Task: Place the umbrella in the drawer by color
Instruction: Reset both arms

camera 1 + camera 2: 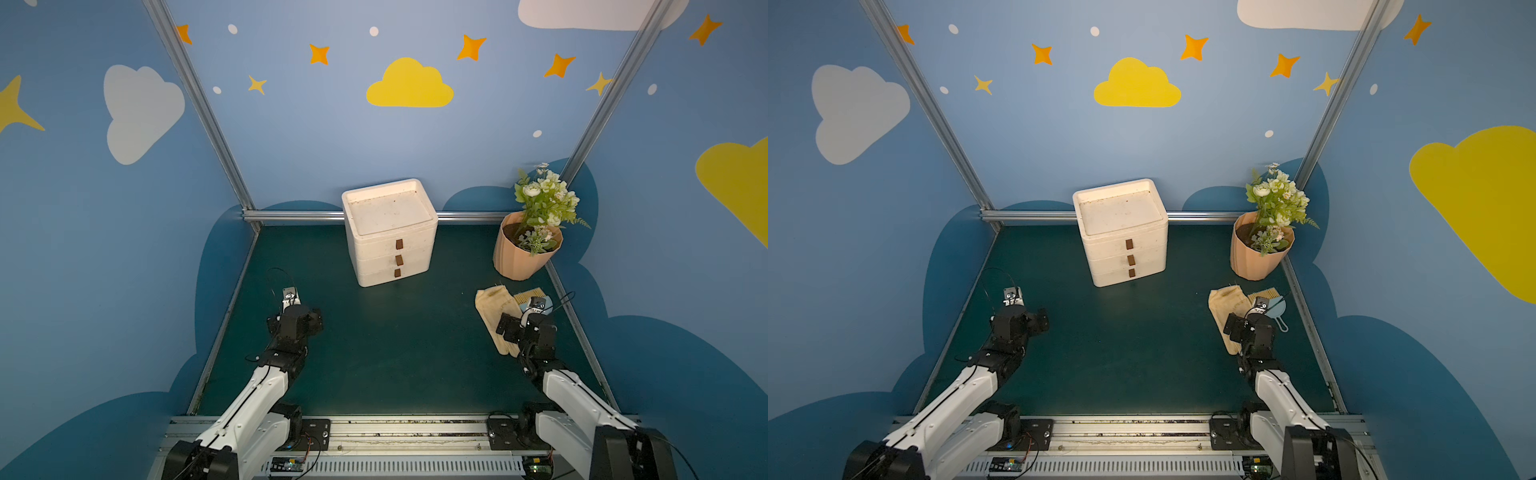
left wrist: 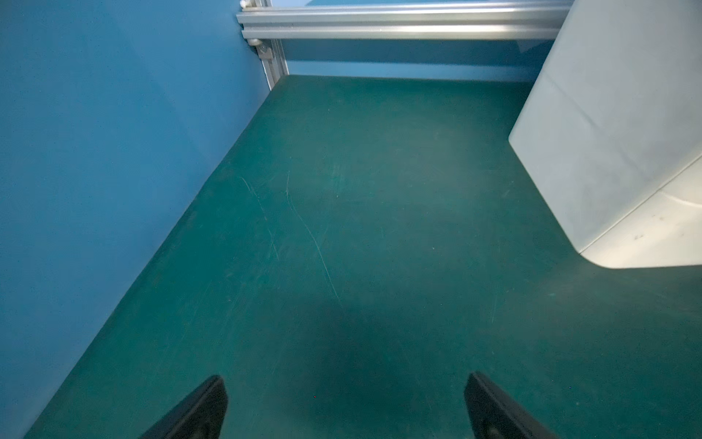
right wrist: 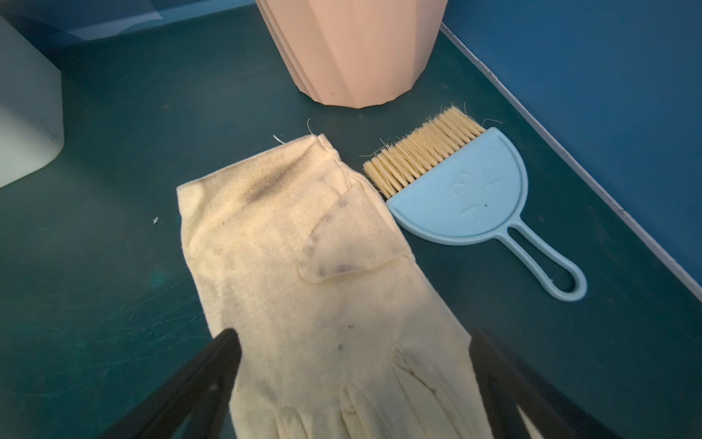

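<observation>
No umbrella shows in any view. The white drawer unit (image 1: 390, 245) (image 1: 1125, 245) stands at the back middle of the green mat, its three drawers with brown handles all shut. Its side also shows in the left wrist view (image 2: 607, 133). My left gripper (image 2: 345, 376) is open over bare mat, left of the unit, with nothing between its fingers. My right gripper (image 3: 354, 332) is open too, hovering over a cream glove (image 3: 304, 285) (image 1: 492, 309) at the right, its fingers (image 3: 212, 365) straddling the glove without closing on it.
A light blue hand brush (image 3: 463, 190) (image 1: 1277, 307) lies beside the glove near the right wall. A peach pot of flowers (image 1: 523, 253) (image 3: 353, 49) stands in the back right corner. Blue walls and aluminium rails (image 2: 399, 22) bound the mat.
</observation>
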`<action>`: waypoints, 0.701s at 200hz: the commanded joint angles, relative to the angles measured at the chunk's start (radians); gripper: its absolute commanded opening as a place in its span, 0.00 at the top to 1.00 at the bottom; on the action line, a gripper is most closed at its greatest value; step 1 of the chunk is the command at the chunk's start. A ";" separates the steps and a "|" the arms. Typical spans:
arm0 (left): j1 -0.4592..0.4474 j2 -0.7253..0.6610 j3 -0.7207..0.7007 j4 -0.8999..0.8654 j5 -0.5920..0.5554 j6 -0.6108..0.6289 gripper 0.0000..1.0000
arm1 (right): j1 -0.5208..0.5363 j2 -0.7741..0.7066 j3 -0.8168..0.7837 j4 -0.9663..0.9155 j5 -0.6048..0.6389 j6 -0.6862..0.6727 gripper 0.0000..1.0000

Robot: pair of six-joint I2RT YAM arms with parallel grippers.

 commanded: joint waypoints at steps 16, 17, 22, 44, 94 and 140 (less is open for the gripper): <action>0.010 0.079 -0.015 0.128 0.081 0.059 0.00 | -0.044 0.140 0.081 0.244 -0.165 -0.079 0.02; 0.010 0.081 -0.014 0.132 0.082 0.060 0.00 | -0.045 0.144 0.083 0.250 -0.166 -0.080 0.02; 0.013 0.090 -0.016 0.153 0.096 0.064 0.00 | -0.045 0.168 0.085 0.276 -0.173 -0.086 0.02; 0.023 0.128 -0.020 0.229 0.157 0.087 0.00 | -0.049 0.295 0.088 0.423 -0.194 -0.120 0.02; 0.058 0.266 -0.007 0.436 0.253 0.138 0.00 | -0.045 0.469 0.128 0.531 -0.246 -0.095 0.02; 0.072 0.425 0.031 0.624 0.318 0.216 0.00 | -0.029 0.452 0.221 0.321 -0.277 -0.163 0.02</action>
